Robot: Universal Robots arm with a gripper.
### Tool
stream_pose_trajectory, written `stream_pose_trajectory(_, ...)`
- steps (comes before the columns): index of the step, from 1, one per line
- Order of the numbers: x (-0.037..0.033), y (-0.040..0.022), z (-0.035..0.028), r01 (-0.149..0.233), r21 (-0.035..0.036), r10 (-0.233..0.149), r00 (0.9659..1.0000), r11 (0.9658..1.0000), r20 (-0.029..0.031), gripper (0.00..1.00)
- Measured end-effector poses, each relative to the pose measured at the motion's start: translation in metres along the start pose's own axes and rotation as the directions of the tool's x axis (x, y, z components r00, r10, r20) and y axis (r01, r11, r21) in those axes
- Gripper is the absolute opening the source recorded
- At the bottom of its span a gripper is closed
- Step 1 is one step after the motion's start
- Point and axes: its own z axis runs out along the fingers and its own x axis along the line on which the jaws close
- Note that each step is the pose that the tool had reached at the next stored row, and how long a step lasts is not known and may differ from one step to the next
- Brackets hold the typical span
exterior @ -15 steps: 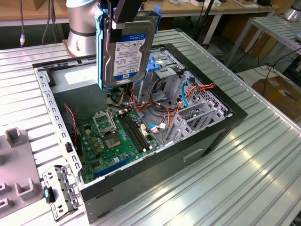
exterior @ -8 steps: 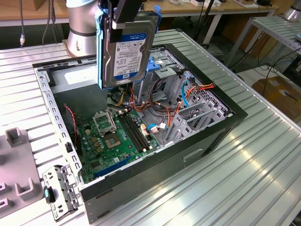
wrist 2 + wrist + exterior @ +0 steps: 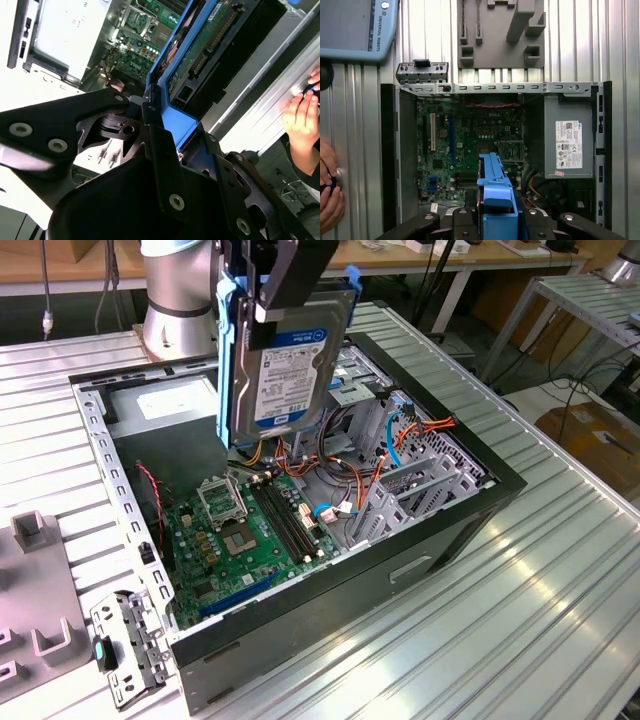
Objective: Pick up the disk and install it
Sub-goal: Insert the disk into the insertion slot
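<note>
In the exterior view the disk (image 3: pixel 287 365) hangs on edge above the open computer case (image 3: pixel 420 550), its white-and-blue label facing the camera and blue rails along its sides. My gripper (image 3: pixel 272 295) is shut on its upper end. The disk is in the air over the back of the case, above the motherboard (image 3: pixel 245 530) and beside the metal drive bay (image 3: pixel 360 375). In the first wrist view the disk's blue rail (image 3: pixel 495 187) runs out from between my fingers, with the case interior beyond it. The second wrist view shows the disk's circuit-board side (image 3: pixel 212 37) held in the gripper (image 3: pixel 160 132).
A grey power-supply box (image 3: pixel 568 145) with a white sticker sits in one corner of the case. Orange and blue cables (image 3: pixel 410 435) lie near the bay. A grey fixture (image 3: pixel 500 32), a small bracket (image 3: pixel 125 645) and a teach pendant (image 3: pixel 355 27) lie on the ribbed table. A person's hands (image 3: pixel 327 195) rest beside the case.
</note>
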Motion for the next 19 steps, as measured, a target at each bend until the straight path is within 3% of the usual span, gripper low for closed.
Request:
stream_pose_trajectory(2, 0.0102, -0.0003, 0.0003, 0.0, 0.0001, 0.0, 1.0, 1.0, -0.0001, 0.37)
stream_pose_trajectory(5, 0.0174, -0.0023, 0.0009, 0.0, 0.0001, 0.0, 1.0, 1.0, -0.0004, 0.37)
stream_pose_trajectory(14, 0.0173, -0.0256, 0.0027, 0.0, 0.0001, 0.0, 1.0, 1.0, -0.0004, 0.37)
stream_pose_trajectory(19, 0.0177, -0.026, 0.0027, 0.0, 0.0001, 0.0, 1.0, 1.0, -0.0006, 0.37)
